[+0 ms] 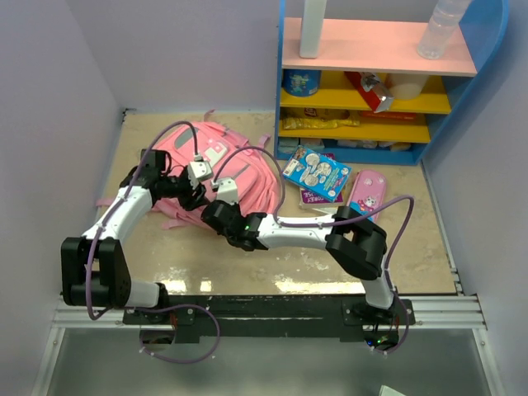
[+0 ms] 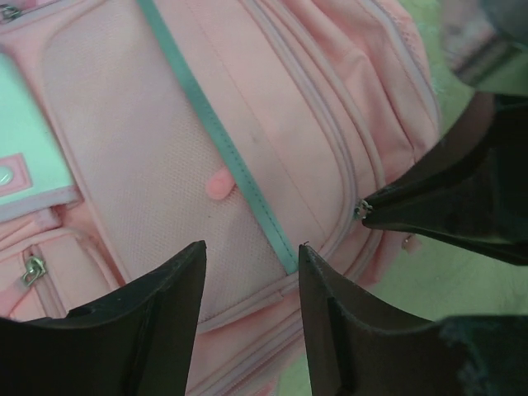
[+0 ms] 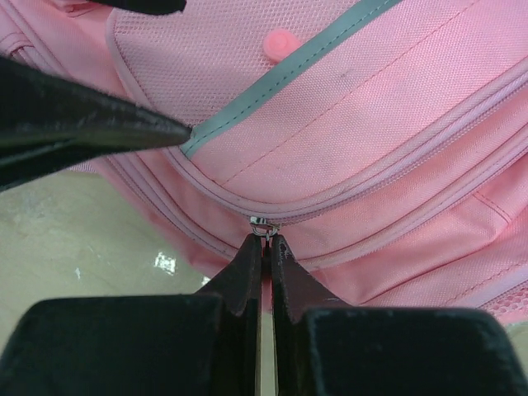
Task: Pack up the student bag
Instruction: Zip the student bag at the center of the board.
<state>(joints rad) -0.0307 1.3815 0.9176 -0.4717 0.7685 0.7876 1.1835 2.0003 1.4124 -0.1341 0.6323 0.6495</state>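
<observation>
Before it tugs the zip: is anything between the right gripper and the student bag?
Nothing visible does. The right gripper is shut on the zipper pull at the edge of the student bag, so it is already in direct contact.

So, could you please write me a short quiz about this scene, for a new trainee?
1. True or false: the left gripper is shut on the large soft pink fabric backpack.
2. What is the right gripper shut on? A) a strap B) the small metal zipper pull C) a book
3. Fill in: in the top view, the glossy pink oval pencil case lies to the backpack's ____.

Key: 1 false, its jaws stand open above the fabric; 2 B; 3 right.
</observation>
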